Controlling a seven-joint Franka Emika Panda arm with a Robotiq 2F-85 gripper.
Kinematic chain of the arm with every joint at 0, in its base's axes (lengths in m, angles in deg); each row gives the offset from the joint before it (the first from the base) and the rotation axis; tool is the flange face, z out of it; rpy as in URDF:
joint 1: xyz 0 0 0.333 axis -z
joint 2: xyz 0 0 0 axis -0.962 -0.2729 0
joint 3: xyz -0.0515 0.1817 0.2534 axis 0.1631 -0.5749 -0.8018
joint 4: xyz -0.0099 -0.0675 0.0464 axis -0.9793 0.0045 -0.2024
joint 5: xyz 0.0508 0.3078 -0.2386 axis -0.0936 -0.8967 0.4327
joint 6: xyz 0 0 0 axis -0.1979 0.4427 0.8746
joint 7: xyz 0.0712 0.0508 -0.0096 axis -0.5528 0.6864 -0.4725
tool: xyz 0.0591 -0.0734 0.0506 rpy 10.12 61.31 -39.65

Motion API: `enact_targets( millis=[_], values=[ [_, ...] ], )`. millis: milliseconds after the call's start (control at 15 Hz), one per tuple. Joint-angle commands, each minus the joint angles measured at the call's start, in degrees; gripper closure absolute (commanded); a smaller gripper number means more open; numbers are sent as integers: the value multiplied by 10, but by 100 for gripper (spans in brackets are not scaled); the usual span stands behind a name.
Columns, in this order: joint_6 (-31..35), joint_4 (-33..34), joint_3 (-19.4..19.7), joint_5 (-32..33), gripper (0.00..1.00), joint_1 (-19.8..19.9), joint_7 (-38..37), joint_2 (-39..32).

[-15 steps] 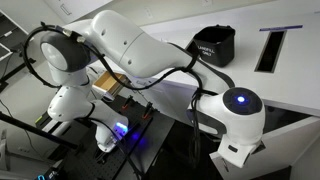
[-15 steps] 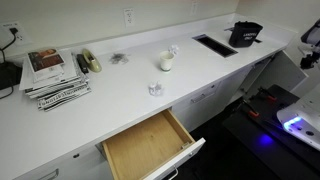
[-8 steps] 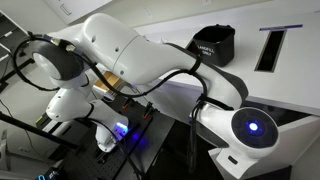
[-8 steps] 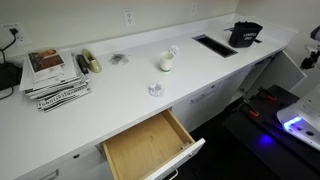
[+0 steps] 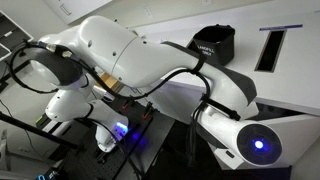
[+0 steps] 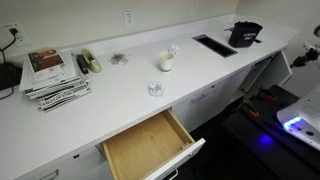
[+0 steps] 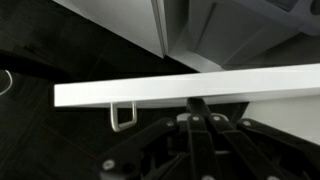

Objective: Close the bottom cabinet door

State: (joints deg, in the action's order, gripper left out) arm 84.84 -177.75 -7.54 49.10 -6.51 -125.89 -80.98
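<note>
In the wrist view the bottom cabinet door is a white flat panel seen edge-on across the frame, with a small metal loop handle hanging from it. My gripper sits just below that edge. Its dark fingers are drawn together and meet the panel's underside, with the tips partly hidden by it. They hold nothing. In an exterior view the white arm fills the frame and hides the gripper. In an exterior view only part of the arm shows at the right edge.
A light wood drawer stands pulled out under the white counter. On the counter are magazines, a cup and a black bin. Narrower white cabinet fronts show behind the door. The robot base glows blue.
The arm has swung: its blue-lit joint has dropped down and to the right in an exterior view, and the gripper has shifted slightly left near the right edge in the other. The counter items have not moved.
</note>
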Motion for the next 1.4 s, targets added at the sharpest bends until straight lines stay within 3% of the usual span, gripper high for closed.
enact_targets(
  millis=[0, 867, 1333],
  values=[
    [-24, -15, -9, -41, 100, -16, 15, 14],
    [18, -105, 1, -220, 100, -120, 20, 33],
    [205, -280, 87, -210, 100, -240, 139, 198]
  ],
)
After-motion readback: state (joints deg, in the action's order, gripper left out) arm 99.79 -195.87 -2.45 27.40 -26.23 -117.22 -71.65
